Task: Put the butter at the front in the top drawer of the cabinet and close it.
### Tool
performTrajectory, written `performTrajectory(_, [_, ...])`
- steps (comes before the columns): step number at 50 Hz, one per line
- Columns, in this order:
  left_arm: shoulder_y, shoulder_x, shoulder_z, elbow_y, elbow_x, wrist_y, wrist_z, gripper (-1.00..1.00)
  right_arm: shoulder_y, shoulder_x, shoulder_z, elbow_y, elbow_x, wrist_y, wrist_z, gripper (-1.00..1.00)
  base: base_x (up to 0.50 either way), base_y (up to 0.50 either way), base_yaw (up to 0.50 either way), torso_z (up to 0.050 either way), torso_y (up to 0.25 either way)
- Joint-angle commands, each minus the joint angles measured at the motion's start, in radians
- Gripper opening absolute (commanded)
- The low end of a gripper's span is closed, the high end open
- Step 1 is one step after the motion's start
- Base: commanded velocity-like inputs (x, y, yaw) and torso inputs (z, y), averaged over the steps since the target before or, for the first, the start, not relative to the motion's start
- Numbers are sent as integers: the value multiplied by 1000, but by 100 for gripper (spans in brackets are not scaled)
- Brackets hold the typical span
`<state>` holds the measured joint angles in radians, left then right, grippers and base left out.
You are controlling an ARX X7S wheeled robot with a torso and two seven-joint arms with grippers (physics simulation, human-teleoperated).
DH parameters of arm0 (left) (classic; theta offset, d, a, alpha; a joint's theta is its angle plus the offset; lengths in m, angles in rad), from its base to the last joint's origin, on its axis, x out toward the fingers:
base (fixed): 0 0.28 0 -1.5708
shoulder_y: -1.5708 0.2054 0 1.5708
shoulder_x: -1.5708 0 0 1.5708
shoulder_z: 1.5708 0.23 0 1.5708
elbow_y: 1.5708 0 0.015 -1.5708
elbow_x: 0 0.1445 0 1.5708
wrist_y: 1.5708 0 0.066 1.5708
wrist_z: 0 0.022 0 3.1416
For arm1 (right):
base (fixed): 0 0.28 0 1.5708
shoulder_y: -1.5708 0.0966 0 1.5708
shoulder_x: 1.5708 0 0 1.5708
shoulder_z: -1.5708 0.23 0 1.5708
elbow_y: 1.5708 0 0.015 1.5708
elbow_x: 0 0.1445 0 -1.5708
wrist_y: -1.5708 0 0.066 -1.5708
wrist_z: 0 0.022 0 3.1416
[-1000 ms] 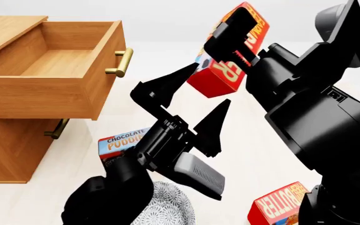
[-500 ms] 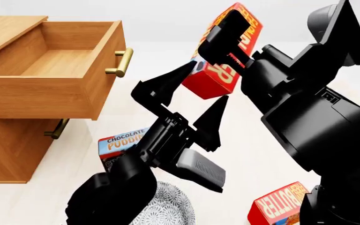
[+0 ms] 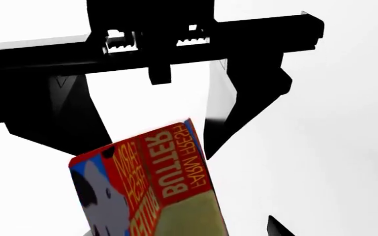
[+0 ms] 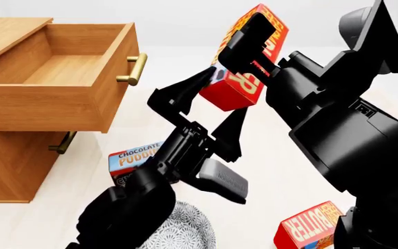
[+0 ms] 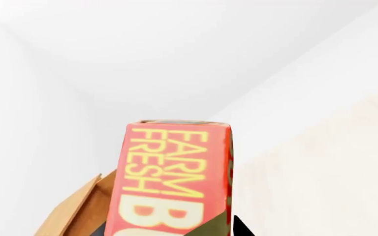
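The orange-brown wooden cabinet [image 4: 5, 171] is the landmark, standing at the far left of the head view, and its upper, deeper drawer with the horizontal brass bar handle, the top drawer [image 4: 60, 67], is pulled out with a bare wooden floor inside. Out in front of that drawer, well clear of its handle, the black right gripper [image 4: 249, 44] is raised and clamped on the small red carton with yellow-orange lettering, the butter [image 4: 244, 78], which is held tilted in the air; the right wrist view shows its "FARM FRESH" face [image 5: 175, 177] close up with a corner of the wooden cabinet [image 5: 77, 211] beyond. Below the carton, on the same side of the cabinet, the black left gripper [image 4: 209, 106] has its two pointed fingers spread apart and empty, with the carton [image 3: 153, 182] just past their tips. Near the cabinet's foot lies a brown-and-blue pudding box [image 4: 133, 158], a patterned grey bowl [image 4: 185, 231] below it, and a second red butter carton [image 4: 310, 225] farthest from the cabinet
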<state>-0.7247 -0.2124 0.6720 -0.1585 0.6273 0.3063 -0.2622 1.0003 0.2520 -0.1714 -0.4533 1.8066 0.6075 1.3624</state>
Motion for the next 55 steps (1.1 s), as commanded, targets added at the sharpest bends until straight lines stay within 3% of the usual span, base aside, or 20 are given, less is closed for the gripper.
performTrajectory(1, [-20, 4, 8, -40, 7, 7, -22, 100, 11, 2, 8, -4, -3, -7, -27, -100, 0, 0, 0, 0, 0])
performTrajectory(45, [-55, 21, 33, -61, 2, -6, -37, 100, 17, 20, -18, -4, 2, -28, -34, -100, 0, 0, 0, 0, 1])
performTrajectory(46, [-54, 21, 33, -57, 2, -8, -35, -100, 17, 20, -19, -5, 2, -28, -34, -100, 0, 0, 0, 0, 0])
performTrajectory(55, [-50, 17, 32, -35, 3, -22, -33, -100, 15, 24, -21, -12, 5, -35, -29, -100, 0, 0, 0, 0, 1])
